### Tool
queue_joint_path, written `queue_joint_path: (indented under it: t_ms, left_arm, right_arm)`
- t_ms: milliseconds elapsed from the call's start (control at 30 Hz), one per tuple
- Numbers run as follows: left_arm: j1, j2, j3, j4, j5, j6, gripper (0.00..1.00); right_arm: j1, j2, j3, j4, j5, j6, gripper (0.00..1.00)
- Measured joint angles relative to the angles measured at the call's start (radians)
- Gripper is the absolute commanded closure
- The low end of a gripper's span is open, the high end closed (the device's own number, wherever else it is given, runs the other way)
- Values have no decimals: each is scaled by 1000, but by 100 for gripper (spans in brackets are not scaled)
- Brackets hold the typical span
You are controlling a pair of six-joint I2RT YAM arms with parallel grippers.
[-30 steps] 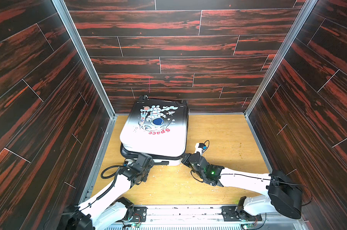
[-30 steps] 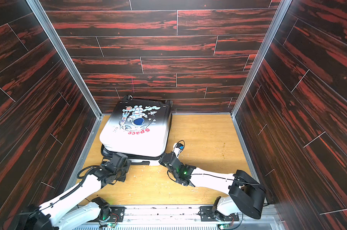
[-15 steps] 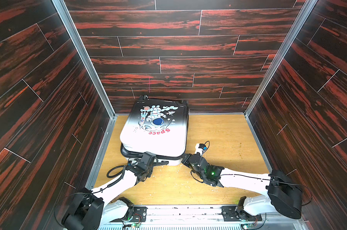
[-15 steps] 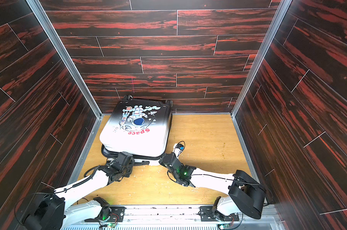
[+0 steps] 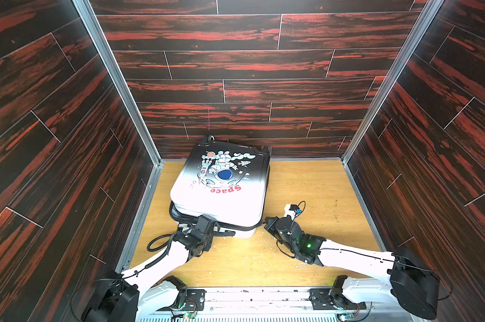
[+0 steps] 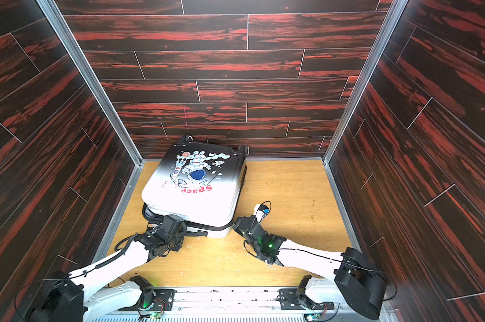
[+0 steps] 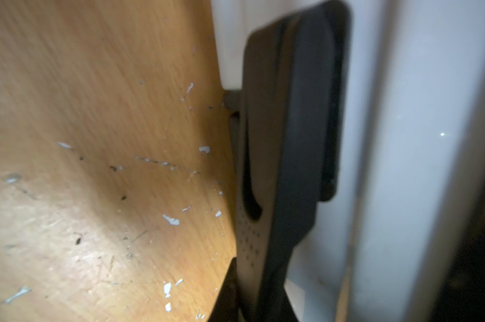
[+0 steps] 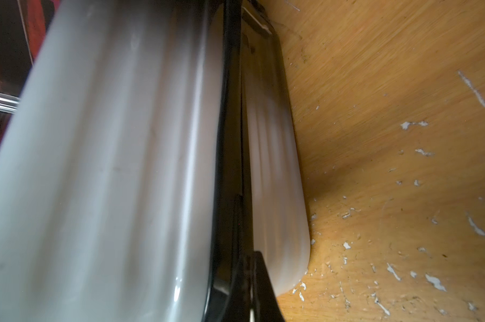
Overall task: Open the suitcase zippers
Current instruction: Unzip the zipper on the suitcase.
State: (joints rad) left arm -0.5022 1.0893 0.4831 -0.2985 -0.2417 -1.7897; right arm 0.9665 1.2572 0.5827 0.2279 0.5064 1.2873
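You have one suitcase lying flat on the worktop near its far left corner, with its two wheels toward the far edge. One dark zipper track rings the seam. Both claws meet the side facing the worktop's near edge. The left claw is pinched narrow on the black handle below the seam. The right claw is fully closed at the suitcase's corner. You cannot tell whether the right claw grips a pull.
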Motion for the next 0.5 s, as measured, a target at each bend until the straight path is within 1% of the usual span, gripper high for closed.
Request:
queue_joint_path:
  t_ms: [100, 233, 400, 500]
  left_arm:
    - [0, -13, -6, -5, 20, 21, 100]
    - [0, -23, -12, 2, 66, 63, 100]
    - [6, -32, -21, 9, 111, 128, 100]
    - [11, -55, -43, 21, 121, 157, 100]
  right_arm:
    - [-45, -13, -6, 3, -57, -33, 100]
    - [-152, -9, -8, 24, -173, -97, 100]
    - [-315, 92, 31, 105, -347, -181, 100]
    - [-380, 161, 69, 134, -458, -212, 100]
